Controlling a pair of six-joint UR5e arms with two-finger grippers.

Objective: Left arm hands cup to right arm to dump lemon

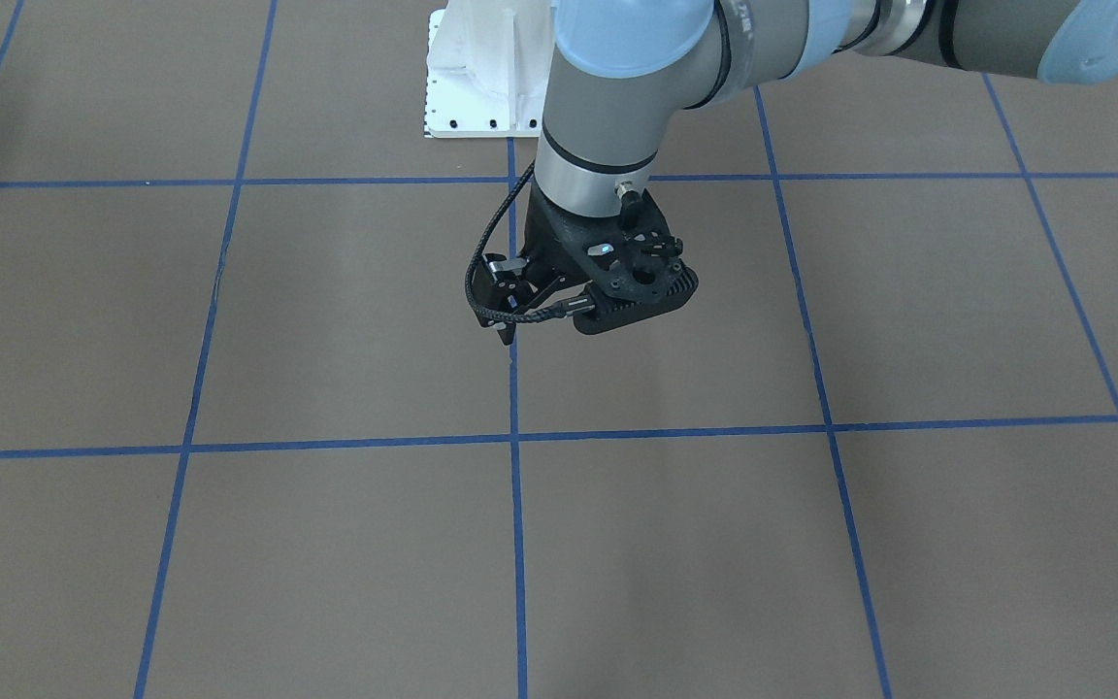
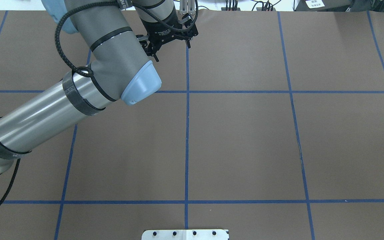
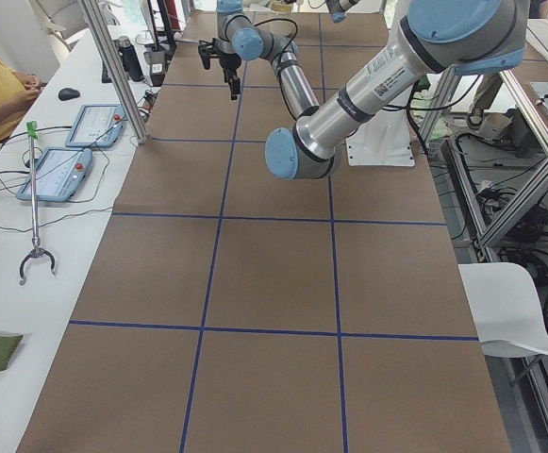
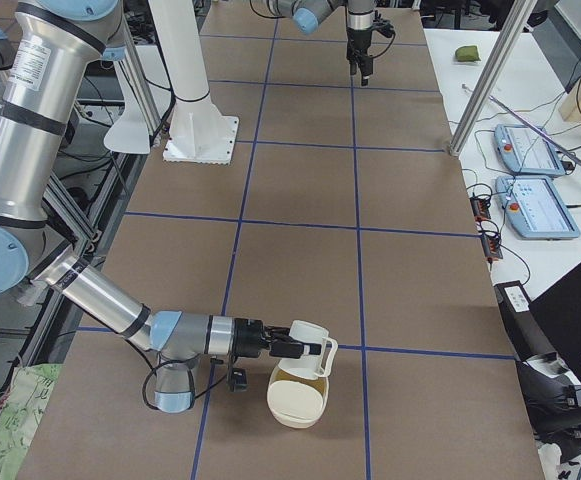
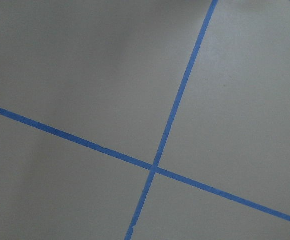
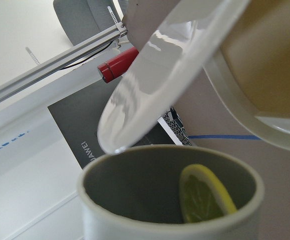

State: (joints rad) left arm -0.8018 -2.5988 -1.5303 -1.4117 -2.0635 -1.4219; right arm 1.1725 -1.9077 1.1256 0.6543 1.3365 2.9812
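The right end effector (image 4: pixel 273 346) meets the cup (image 4: pixel 308 350) near one end of the tabletop (image 4: pixel 300 250). This side view shows that its fingers are clamped. The cup is off-white with a squarish loop handle and a grey inside, and it is just above an off-white bowl (image 4: pixel 298 408). The yellow lemon (image 6: pixel 204 196) leans on the cup's inner wall, its lower part hidden by the rim. HUAWEI lettering can be made out behind the cup. The left end effector (image 2: pixel 173 51) hangs spread and empty, well apart.
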